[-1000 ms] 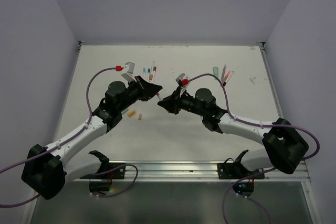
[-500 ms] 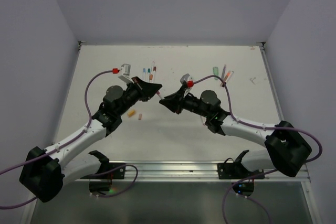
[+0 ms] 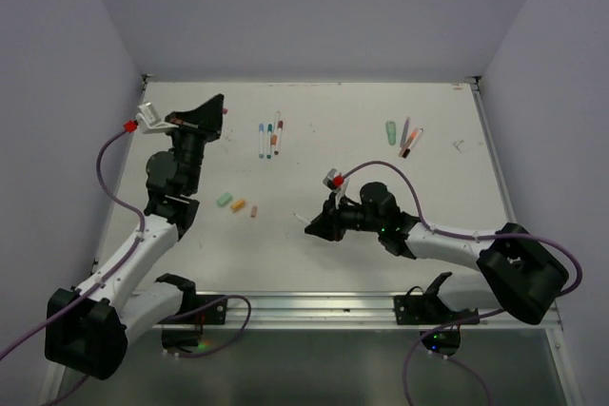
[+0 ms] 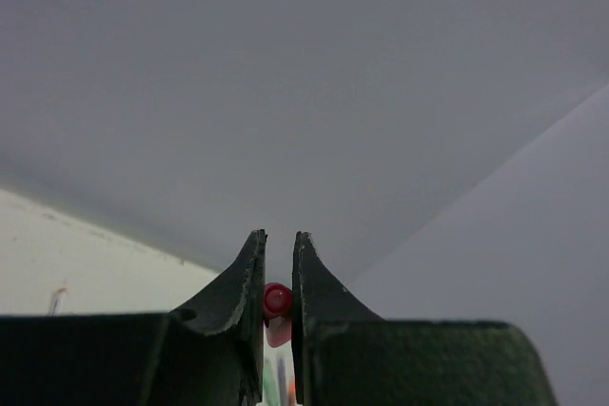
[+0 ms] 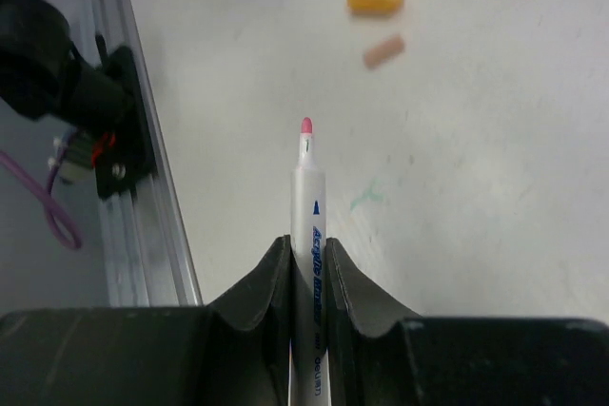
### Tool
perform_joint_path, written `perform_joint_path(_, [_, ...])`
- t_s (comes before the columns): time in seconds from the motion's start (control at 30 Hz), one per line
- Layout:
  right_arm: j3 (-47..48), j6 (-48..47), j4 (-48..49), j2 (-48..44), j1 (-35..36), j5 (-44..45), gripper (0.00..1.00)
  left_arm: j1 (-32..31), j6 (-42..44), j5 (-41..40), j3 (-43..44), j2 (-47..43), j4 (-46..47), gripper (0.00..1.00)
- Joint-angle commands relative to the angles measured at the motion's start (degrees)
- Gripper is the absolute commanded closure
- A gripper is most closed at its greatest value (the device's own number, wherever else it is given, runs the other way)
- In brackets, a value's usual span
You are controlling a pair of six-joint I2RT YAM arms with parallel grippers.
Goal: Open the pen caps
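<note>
Inspection, remote station.

Left gripper (image 4: 279, 235): raised off the table (image 3: 362, 111) at the far left. Its jaws are nearly together, pinching a small red cap (image 4: 277, 300) deep in the slot between them.

Right gripper (image 5: 308, 240): low over the near centre of the table. Its jaws are clamped on the white barrel of a pen (image 5: 307, 192), whose pinkish tip is bare and points out ahead of the fingers.

Loose caps (image 3: 238, 204): mint, orange and a smaller tan one lie in a row on the table left of centre, close to each other.

Other pens: one group (image 3: 269, 137) lies at the far centre and another (image 3: 406, 136) at the far right. I cannot tell from here which of them are capped.

Handling judgement: the cap is very light, hard and smooth. The hold on it is narrow, so it could squirt out if squeezed off-centre. The pens are slim, stiff and round, and they will roll if nudged. I would grip a pen mid-barrel with one arm, take its cap square across the sides with the other, and pull straight along the axis.
</note>
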Motion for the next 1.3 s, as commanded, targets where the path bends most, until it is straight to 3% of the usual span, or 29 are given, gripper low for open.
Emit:
perform_joint_path(0.0, [-0.8, -0.3, -5.6, -0.8, 0.2, -5.5, 1.0, 1.8, 1.6, -9.0, 2.8, -1.3, 11.6, 1.0])
perform_joint_path(0.1, [-0.2, -0.8, -7.7, -2.0, 0.2, -3.9, 1.0, 2.7, 2.2, -4.2, 5.3, 0.2, 10.2, 1.0])
perform_joint_path(0.2, [0.5, -0.9, -12.7, -3.7, 0.2, 4.9, 1.0, 2.7, 4.3, 4.3, 10.3, 3.1, 2.3, 1.0])
perform_joint_path(0.4, [6.3, -1.2, -30.7, -3.2, 0.1, 30.3, 1.0, 1.4, 12.3, 16.7, 16.0, 7.1, -20.1, 1.0])
perform_joint_path(0.5, [8.2, 1.2, -35.1, -1.0, 0.1, 37.8, 1.0, -2.2, 16.8, 16.3, 17.9, 10.8, -37.3, 1.0])
perform_joint_path(0.7, [11.4, 4.8, -38.4, 5.6, -0.8, 44.3, 1.0, -10.5, 19.0, 12.4, 18.5, 19.5, -54.5, 1.0])
perform_joint_path(1.03, [14.4, 7.6, -42.3, 11.5, -3.6, 46.0, 0.97, -14.2, 21.0, 4.5, 17.2, 29.9, -61.6, 0.96])
perform_joint_path(1.27, [13.8, 7.8, -42.8, 11.7, -7.0, 45.4, 0.87, -14.7, 22.2, 0.9, 17.1, 34.1, -63.5, 0.88])
